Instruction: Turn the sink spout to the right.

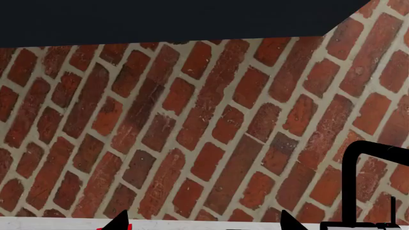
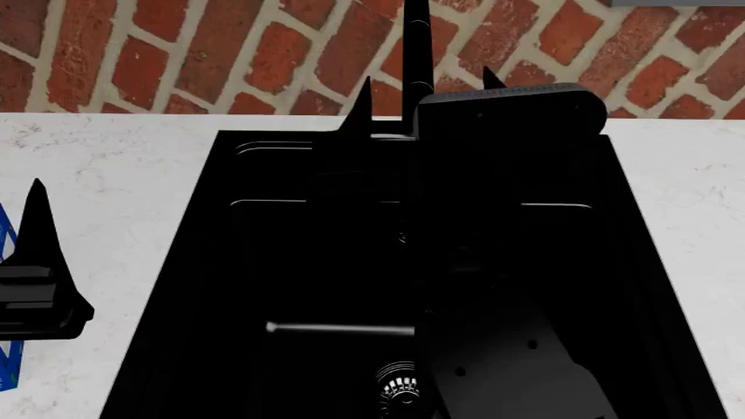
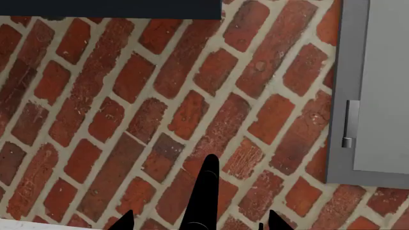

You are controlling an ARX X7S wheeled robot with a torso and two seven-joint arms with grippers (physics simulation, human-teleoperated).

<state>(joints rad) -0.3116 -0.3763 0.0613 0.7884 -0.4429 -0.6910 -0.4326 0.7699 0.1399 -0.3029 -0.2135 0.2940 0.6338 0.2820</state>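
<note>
We see our right end effector (image 2: 427,94) spread open around the sink spout (image 2: 416,52) (fingertips either side), above the sink (image 2: 187,288); our left end effector (image 2: 41,262) is over the white countertop.

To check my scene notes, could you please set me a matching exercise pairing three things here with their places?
Things:
1. sink spout
2. drain strainer
3. left gripper

Places:
A. over the white countertop
B. between the open fingertips of the right gripper
C. on the floor of the sink

Pairs: 1-B, 2-C, 3-A
</note>
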